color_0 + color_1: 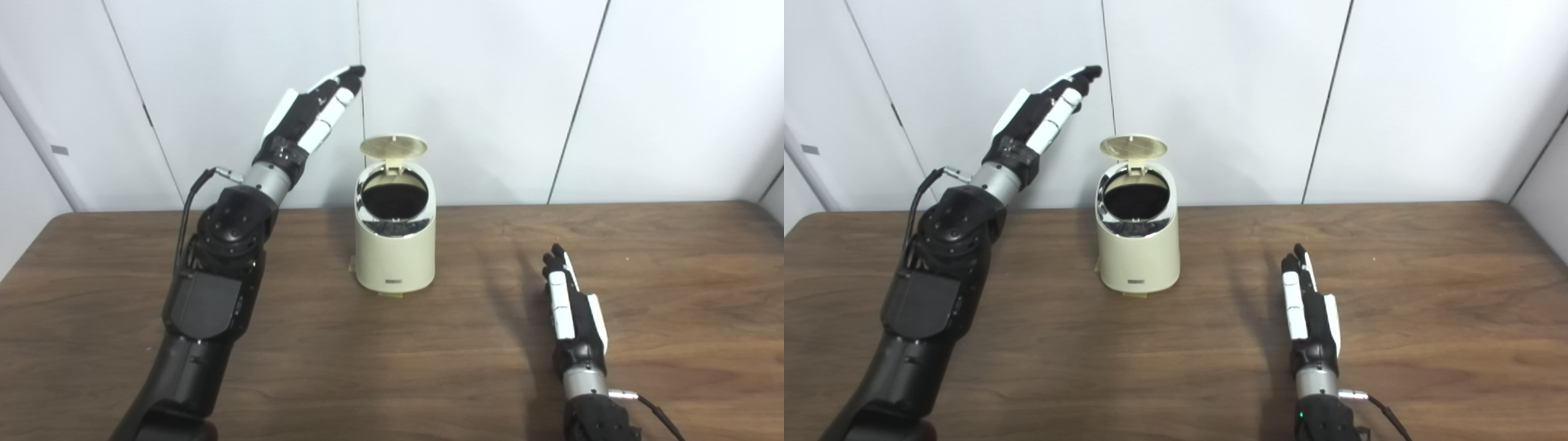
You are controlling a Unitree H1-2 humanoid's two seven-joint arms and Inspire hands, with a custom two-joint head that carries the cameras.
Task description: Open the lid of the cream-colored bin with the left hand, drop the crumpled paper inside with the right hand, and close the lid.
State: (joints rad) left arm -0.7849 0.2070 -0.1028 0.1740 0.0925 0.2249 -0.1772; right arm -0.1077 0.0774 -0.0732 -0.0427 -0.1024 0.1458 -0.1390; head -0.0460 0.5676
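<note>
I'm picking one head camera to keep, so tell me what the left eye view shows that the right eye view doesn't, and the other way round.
Only the left eye view: more wall beyond the table's left end.

Only the right eye view: more wall beyond the table's right end.

Both: the bin on the table with its lid up and a dark inside; the left robot hand raised, fingers straight, holding nothing; the right robot hand held above the table, empty. No paper shows in either.
</note>
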